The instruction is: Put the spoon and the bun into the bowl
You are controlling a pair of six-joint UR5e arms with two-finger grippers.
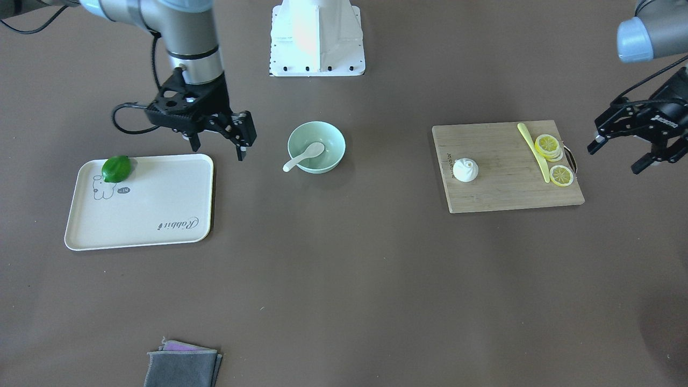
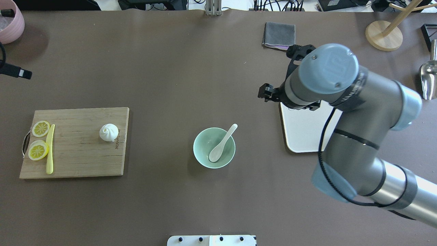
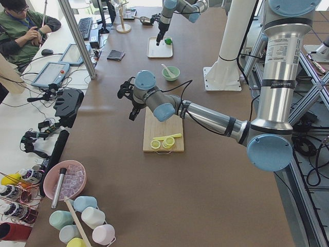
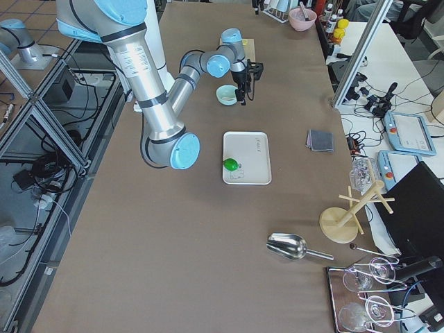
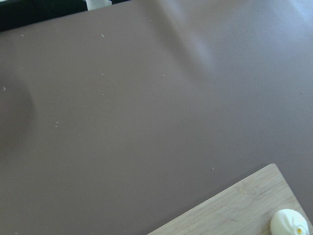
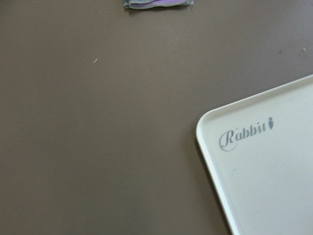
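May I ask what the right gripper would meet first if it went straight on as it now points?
The right gripper points down; likely it meets bare table first, just off a corner of the tray.

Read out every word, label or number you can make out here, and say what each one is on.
"Rabbit", in script: on the tray.
Small dark tag by the rabbit drawing on that tray: too small to read.
Brand print on the cutting board, along its edge: too blurred to read.
White lettering on the left gripper: too blurred to read.
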